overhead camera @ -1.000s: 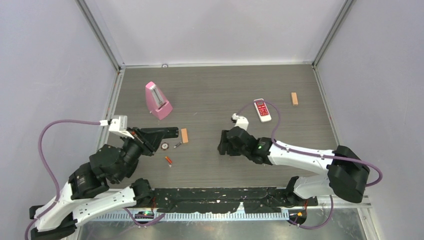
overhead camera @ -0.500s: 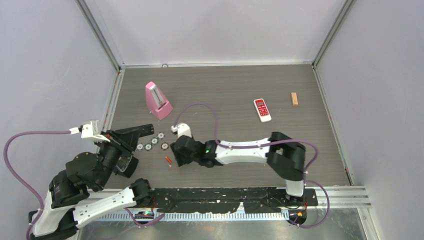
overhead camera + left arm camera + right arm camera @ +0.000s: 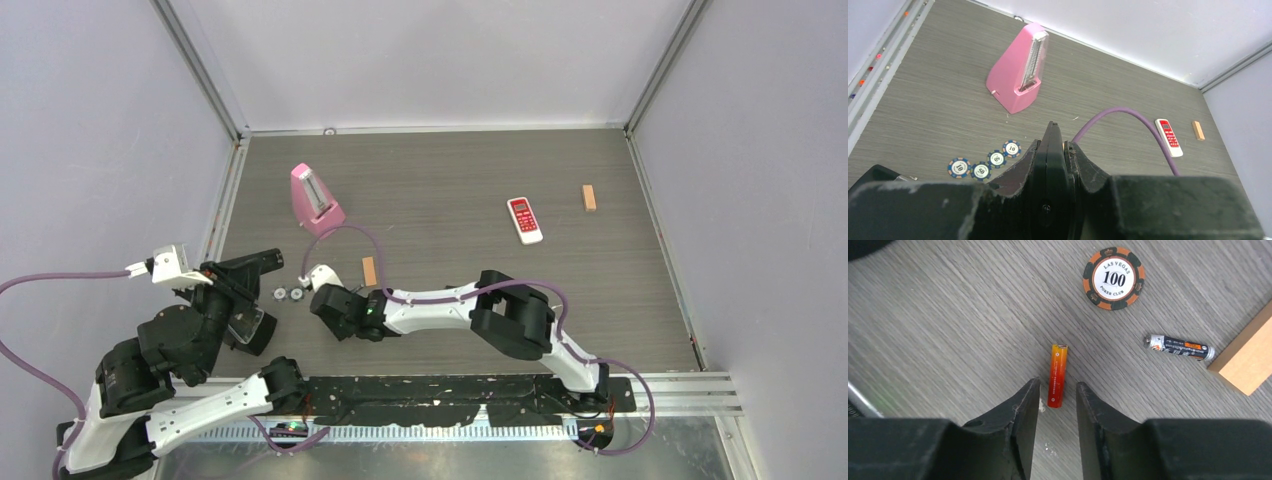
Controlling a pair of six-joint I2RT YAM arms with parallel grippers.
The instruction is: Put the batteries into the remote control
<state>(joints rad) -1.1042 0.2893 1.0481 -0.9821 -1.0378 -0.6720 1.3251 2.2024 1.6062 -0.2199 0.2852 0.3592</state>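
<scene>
An orange-red battery (image 3: 1057,375) lies flat on the table, its near end between the tips of my right gripper (image 3: 1058,387). The jaws stand open on either side of it, not touching. A second battery (image 3: 1180,347), black, lies to its right. In the top view the right gripper (image 3: 335,308) hides the orange-red one. My left gripper (image 3: 1053,145) is shut on a thin black remote control (image 3: 1050,170), held on edge. In the top view the left gripper (image 3: 245,277) is at the left edge. A white-and-red remote (image 3: 524,219) lies far right.
A pink metronome (image 3: 317,200) stands at the back left. Poker chips (image 3: 288,294) lie between the grippers; one orange chip (image 3: 1114,277) sits beyond the battery. A wooden block (image 3: 369,271) lies next to the right wrist, another block (image 3: 589,197) far right. A purple cable (image 3: 1118,117) arcs over the table.
My right arm has swept left across the table to the orange-red battery, its jaws narrowing. The left arm has drawn back toward the left with the black remote.
</scene>
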